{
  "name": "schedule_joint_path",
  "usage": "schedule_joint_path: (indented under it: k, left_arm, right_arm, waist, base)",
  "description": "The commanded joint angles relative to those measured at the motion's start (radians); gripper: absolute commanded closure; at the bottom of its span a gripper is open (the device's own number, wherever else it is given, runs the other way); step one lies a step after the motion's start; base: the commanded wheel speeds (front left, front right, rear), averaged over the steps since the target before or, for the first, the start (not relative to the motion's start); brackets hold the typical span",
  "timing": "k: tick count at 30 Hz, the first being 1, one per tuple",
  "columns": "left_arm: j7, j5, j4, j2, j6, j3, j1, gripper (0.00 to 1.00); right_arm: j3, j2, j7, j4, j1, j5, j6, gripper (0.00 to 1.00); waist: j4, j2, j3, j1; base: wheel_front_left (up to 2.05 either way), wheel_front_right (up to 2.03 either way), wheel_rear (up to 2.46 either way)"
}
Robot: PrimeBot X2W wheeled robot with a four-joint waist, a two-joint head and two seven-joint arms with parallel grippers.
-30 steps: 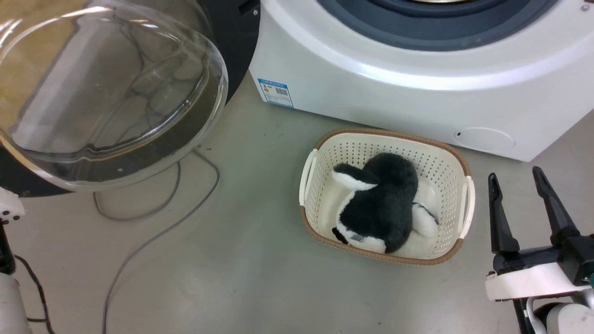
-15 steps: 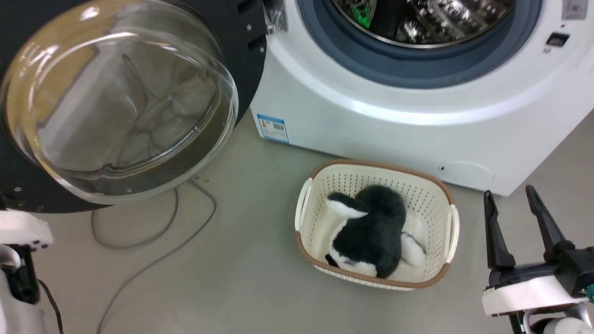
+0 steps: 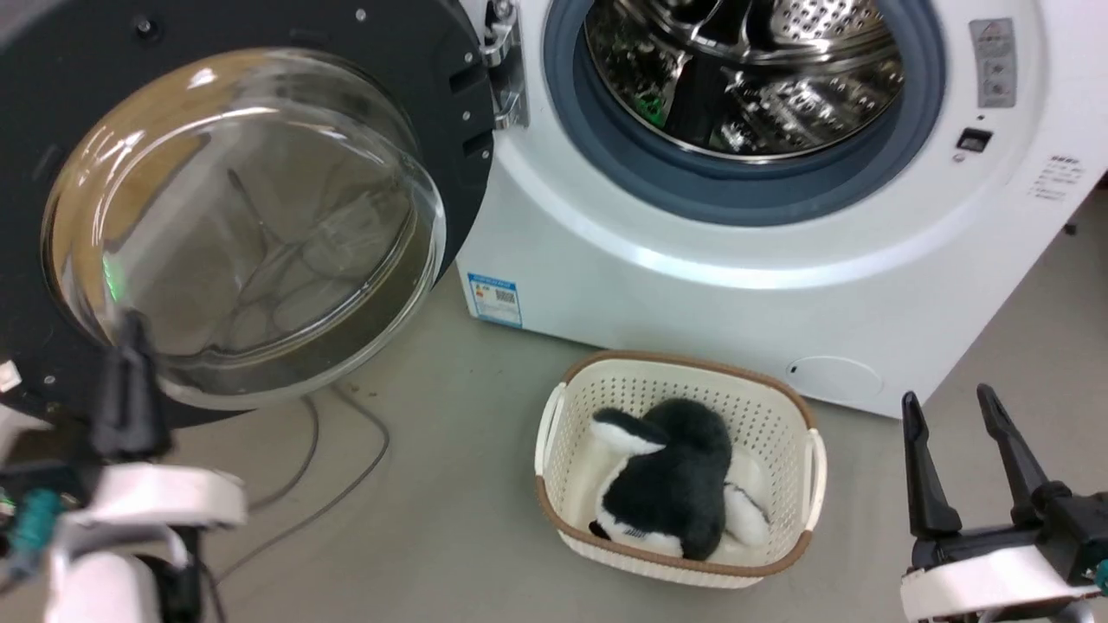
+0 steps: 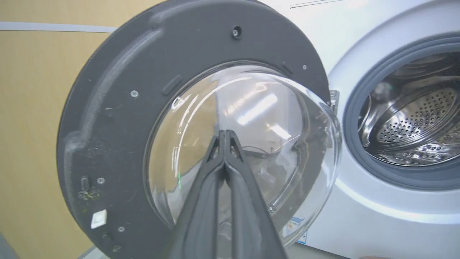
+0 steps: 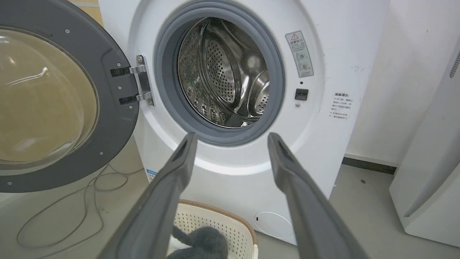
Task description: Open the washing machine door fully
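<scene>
**Washing machine door** [image 3: 251, 216]: one. A round black disc with a bulging clear glass bowl, glossy. It is swung wide on a metal hinge [image 5: 138, 86] at the opening's left edge, inner face outward.

**Washing machine** [image 3: 692, 285]: one. A white box with a grey rubber ring [image 3: 744, 195], a perforated steel drum [image 3: 744, 69] and one blue label [image 3: 495, 300] at the lower left corner of its front.

**Laundry basket** [image 3: 684, 357]: one. Cream perforated plastic with a brown rim, on the floor [image 3: 450, 519] before the machine. It holds one black-and-white plush toy [image 3: 675, 484].

**Grey cable** [image 3: 346, 484]: looped on the floor under the door.

**Left gripper** [image 4: 225, 133]: fingers pressed together and holding nothing. The tips are before the glass bowl; contact cannot be told.

**Right gripper** [image 3: 947, 396]: fingers spread wide and empty, beside the basket.
</scene>
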Motion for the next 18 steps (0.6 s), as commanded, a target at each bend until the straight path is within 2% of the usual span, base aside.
schedule_joint_path:
  k: [1,5,6,7,8,18]
  left_arm:
    - [-0.001,0.001,-0.019,-0.015,-0.003,-0.017,0.031,1.00]
    - [-0.001,0.005,-0.055,-0.038,-0.008,-0.070,0.084,1.00]
    - [-0.001,0.004,-0.056,-0.043,-0.009,-0.084,0.095,0.80]
    - [-0.001,0.005,-0.060,-0.046,-0.009,-0.095,0.104,0.33]
    - [-0.001,0.006,-0.066,-0.048,-0.010,-0.104,0.110,0.00]
    - [-0.001,-0.002,-0.090,-0.066,-0.005,-0.179,0.182,0.00]
  right_arm:
    - [-0.001,0.003,-0.004,0.003,0.013,0.008,0.005,0.00]
    - [-0.002,0.003,-0.004,0.007,0.027,0.017,0.005,0.00]
    - [-0.001,0.003,-0.004,0.008,0.031,0.018,0.005,0.00]
    - [0.001,0.003,-0.004,0.009,0.034,0.020,0.005,0.00]
    - [0.002,0.003,-0.004,0.010,0.037,0.021,0.005,0.00]
    - [0.007,0.003,-0.004,0.009,0.051,0.027,0.005,0.00]
  waist:
    - [-0.010,0.0000,-0.015,0.0001]
    - [-0.023,0.0000,-0.040,0.0001]
    - [-0.027,0.0000,-0.045,0.0001]
    - [-0.031,0.0000,-0.051,0.0001]
    - [-0.037,0.0000,-0.055,0.0001]
    - [-0.113,0.0000,-0.082,0.0001]
  base:
    - [0.00,0.00,0.00]
    - [0.00,0.00,0.00]
    - [0.00,0.00,0.00]
    - [0.00,0.00,0.00]
    - [0.00,0.00,0.00]
    - [0.00,0.00,0.00]
